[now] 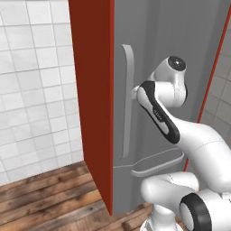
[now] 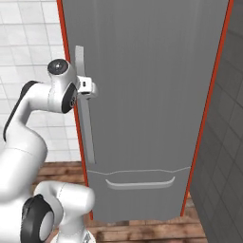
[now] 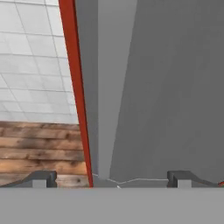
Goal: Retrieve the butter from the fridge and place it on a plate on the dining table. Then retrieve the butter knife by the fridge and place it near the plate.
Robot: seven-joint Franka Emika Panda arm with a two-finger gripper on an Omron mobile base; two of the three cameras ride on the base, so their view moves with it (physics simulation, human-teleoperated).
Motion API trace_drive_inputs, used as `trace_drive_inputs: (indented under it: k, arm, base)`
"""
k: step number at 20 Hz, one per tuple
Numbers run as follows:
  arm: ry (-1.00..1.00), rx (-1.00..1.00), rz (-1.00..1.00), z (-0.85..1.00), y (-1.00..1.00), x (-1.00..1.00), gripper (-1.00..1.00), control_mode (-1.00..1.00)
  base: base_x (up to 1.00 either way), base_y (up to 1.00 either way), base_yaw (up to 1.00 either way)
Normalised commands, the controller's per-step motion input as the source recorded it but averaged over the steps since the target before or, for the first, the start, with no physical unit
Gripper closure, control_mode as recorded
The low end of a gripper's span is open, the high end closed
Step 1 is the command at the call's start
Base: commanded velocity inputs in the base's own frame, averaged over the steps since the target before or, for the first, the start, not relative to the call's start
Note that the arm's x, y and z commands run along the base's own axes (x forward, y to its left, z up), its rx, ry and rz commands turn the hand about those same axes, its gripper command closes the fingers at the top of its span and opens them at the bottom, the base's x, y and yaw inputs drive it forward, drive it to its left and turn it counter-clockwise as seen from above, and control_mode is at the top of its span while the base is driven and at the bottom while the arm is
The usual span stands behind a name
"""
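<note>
Both fingertips (image 3: pixel 41 178) stand wide apart, and I see my gripper (image 3: pixel 112 179) in front of the long vertical handle (image 2: pixel 84 114) of the fridge (image 2: pixel 152 95), gripping nothing. Its door is closed, red panels (image 1: pixel 92 90) framing it.

Even, bright, shadowless rendered light; soft sheen streaks down the fridge (image 2: pixel 152 95) door; images slightly soft, no glare or distortion.
</note>
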Motion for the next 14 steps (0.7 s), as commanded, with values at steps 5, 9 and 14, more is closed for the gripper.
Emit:
trace_drive_inputs:
  k: [5,9,14]
  arm:
    - [0.0,-0.01,0.01,0.15,0.05,0.39,-1.0,-1.0]
    - [-0.01,0.0,-0.03,-0.06,0.17,0.33,-1.0,-1.0]
    - [-0.06,0.0,-0.01,-0.01,0.24,0.3,-1.0,-1.0]
  base:
    - [0.0,0.0,0.0]
    - [0.0,0.0,0.0]
    - [0.0,0.0,0.0]
